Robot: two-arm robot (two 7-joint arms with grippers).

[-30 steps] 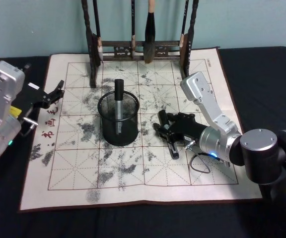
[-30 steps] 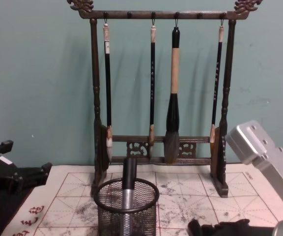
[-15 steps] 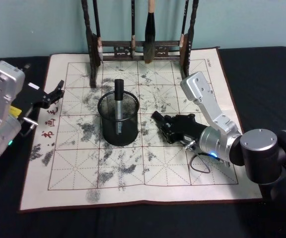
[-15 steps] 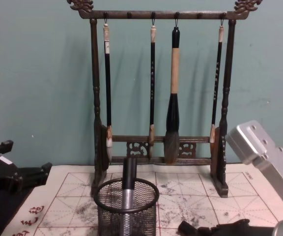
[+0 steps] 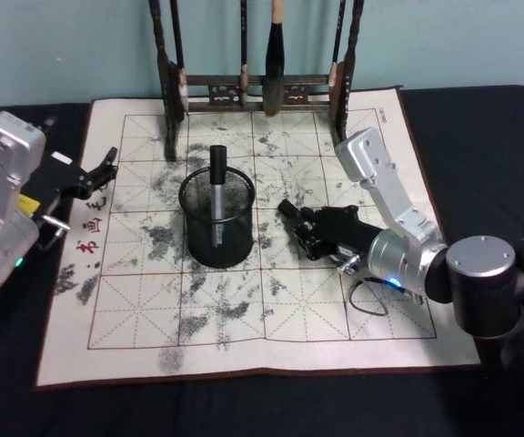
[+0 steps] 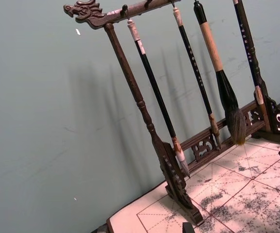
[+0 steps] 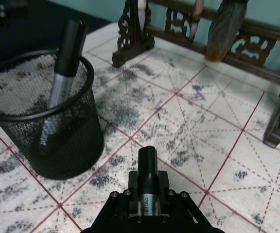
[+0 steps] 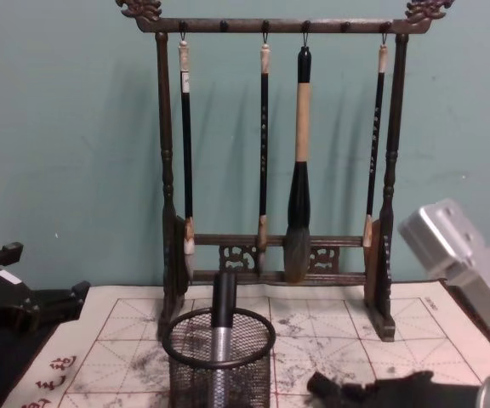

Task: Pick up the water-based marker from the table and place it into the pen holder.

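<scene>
Black pen holder [image 5: 216,238] already has one marker [image 5: 215,182]; at its 3 o'clock my right gripper [image 5: 303,229] clamps a second marker [image 7: 148,165], yet to go in; left gripper [image 5: 98,173] idle at 9

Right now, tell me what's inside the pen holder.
One marker stands tilted in the pen holder, its black cap sticking up past the rim. The floor is dark behind the mesh, so anything small lying there cannot be seen.
</scene>
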